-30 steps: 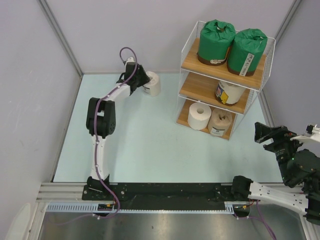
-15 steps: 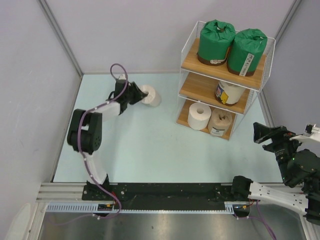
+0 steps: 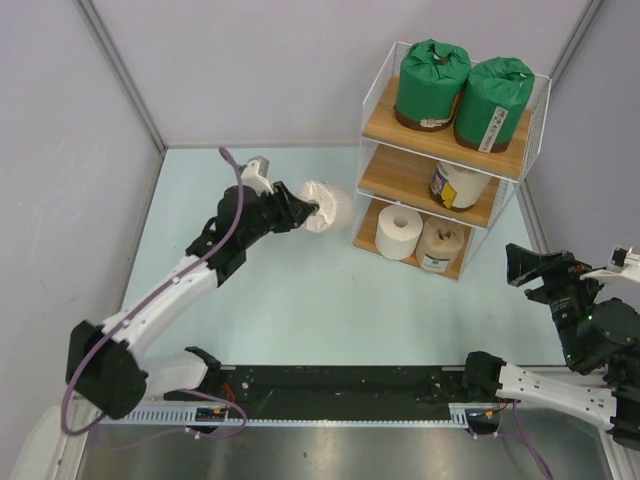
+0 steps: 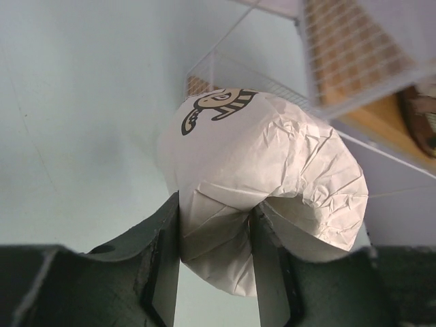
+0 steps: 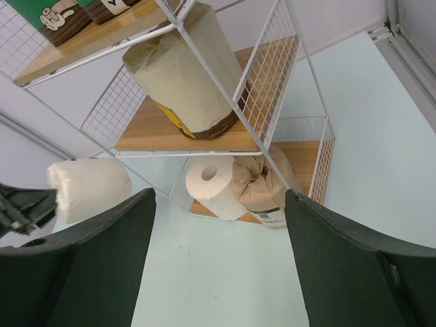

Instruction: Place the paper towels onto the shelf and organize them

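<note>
Our left gripper [image 3: 303, 211] has its jaws clamped on the crumpled end of the wrapped roll [image 3: 328, 205]. The roll juts out sideways past the fingertips, near the shelf's [image 3: 395, 172] left wire side. The shelf holds two green rolls [image 3: 430, 80] on top, a cream roll [image 3: 458, 185] in the middle, and a bare roll [image 3: 400, 232] and a tan roll [image 3: 441, 243] at the bottom. Our right gripper [image 3: 515, 265] hangs wide open and empty, right of the shelf.

In the left wrist view the white-wrapped roll [image 4: 272, 177] is partly covered by the fingers [image 4: 163, 272], and the shelf [image 4: 354, 61] is blurred and cut off. A green-wrapped roll [image 5: 41, 13] is cropped at the right wrist view's top.
</note>
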